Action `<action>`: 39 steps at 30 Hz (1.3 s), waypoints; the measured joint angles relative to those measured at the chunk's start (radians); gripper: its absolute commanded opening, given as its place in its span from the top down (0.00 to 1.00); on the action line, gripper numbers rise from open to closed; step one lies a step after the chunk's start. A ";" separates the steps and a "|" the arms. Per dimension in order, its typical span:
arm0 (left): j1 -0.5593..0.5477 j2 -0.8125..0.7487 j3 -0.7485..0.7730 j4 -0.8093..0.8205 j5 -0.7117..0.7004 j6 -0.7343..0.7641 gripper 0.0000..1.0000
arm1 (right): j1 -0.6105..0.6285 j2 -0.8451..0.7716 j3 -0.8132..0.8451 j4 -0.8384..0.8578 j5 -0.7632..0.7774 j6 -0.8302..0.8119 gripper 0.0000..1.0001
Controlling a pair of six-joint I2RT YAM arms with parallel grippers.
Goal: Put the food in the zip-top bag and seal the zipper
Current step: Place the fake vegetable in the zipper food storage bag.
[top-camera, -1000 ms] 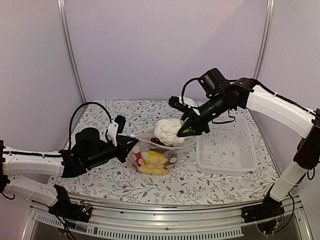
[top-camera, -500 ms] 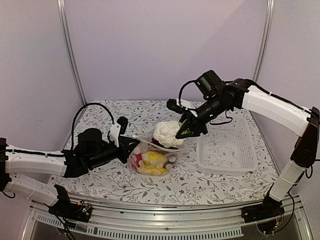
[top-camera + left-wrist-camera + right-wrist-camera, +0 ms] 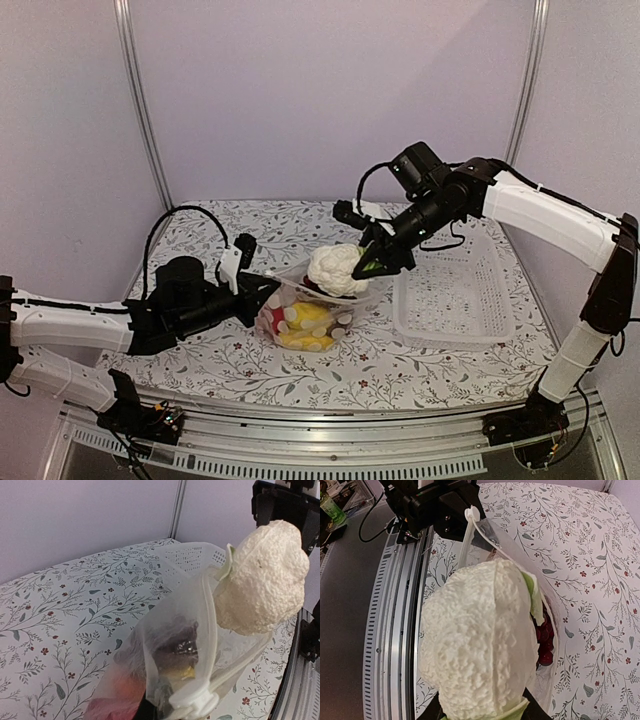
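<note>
My right gripper (image 3: 373, 262) is shut on the white cauliflower (image 3: 335, 268), which hangs just over the mouth of the zip-top bag (image 3: 305, 318). Seen from the left wrist, the cauliflower (image 3: 262, 580) is above and right of the bag's opening (image 3: 172, 630). My left gripper (image 3: 262, 293) is shut on the bag's mouth edge by the white zipper slider (image 3: 200, 700) and holds it up. Inside the bag lie yellow pieces (image 3: 308, 322), a red piece (image 3: 112, 702) and the dark grape bunch (image 3: 545, 640). The left fingers are mostly hidden behind the plastic.
The white slotted basket (image 3: 455, 295) sits to the right of the bag, under the right arm. The flowered tablecloth (image 3: 200, 360) covers the table. A metal rail (image 3: 320, 450) runs along the near edge.
The right gripper has carried the cauliflower slightly down, closer to the bag's mouth. The left arm has edged a little right while keeping its hold on the bag.
</note>
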State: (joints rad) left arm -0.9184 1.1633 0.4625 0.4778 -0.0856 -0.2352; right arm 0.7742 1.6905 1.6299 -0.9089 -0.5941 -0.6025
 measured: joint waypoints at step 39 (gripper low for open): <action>0.000 0.057 0.000 0.069 0.067 0.006 1.00 | 0.105 0.126 0.034 0.021 0.174 0.063 0.65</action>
State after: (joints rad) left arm -0.9184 1.2201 0.4629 0.5465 -0.0189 -0.2295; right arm 0.8787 1.8164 1.6638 -0.8879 -0.4206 -0.5396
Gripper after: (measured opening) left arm 0.003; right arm 0.349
